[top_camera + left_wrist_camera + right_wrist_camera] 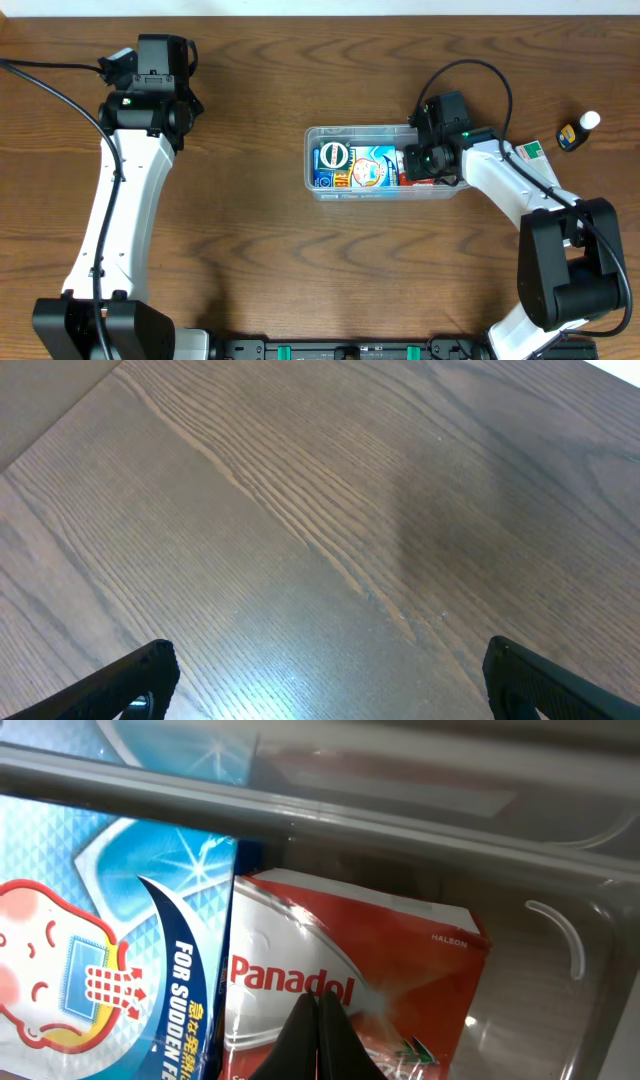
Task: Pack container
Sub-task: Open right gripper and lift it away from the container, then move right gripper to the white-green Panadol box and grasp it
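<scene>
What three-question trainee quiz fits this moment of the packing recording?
1. True or false: the left gripper is shut on a box.
2. The shut right gripper is over: A) the red Panadol box, B) bare wood.
3. Fill in: the Panadol box lies beside the blue carton inside the clear ___.
Key: 1 false, it is open; 2 A; 3 container.

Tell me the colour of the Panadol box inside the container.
Mostly red with a silvery patch; the Panadol box shows best in the right wrist view.
</scene>
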You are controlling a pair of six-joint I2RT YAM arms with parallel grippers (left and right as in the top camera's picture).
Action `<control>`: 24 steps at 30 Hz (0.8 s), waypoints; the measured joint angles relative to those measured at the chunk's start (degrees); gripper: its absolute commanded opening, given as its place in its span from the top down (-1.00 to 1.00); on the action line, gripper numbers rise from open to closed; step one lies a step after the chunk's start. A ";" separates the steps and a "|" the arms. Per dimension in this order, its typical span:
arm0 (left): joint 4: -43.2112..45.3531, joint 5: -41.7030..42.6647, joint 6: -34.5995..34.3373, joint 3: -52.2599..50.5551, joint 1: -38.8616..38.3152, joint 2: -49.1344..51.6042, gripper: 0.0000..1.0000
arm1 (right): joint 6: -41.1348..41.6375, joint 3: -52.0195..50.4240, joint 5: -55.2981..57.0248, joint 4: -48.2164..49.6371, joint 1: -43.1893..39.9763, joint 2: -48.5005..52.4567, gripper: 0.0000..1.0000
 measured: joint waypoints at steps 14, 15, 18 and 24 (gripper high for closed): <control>0.00 0.00 0.00 0.00 0.00 0.00 -0.96 | -0.07 11.91 1.36 -14.01 -2.78 -15.96 0.70; 0.00 0.00 0.00 0.00 0.00 0.00 -0.96 | -0.20 12.26 2.10 -15.10 -4.00 -17.59 0.70; 0.02 0.00 0.00 0.00 0.00 0.00 -0.96 | -0.44 12.70 5.49 -19.26 -10.08 -21.88 0.59; 0.00 0.00 0.00 0.00 0.00 0.00 -0.96 | -4.20 12.72 9.20 -26.53 -23.87 -22.12 -0.59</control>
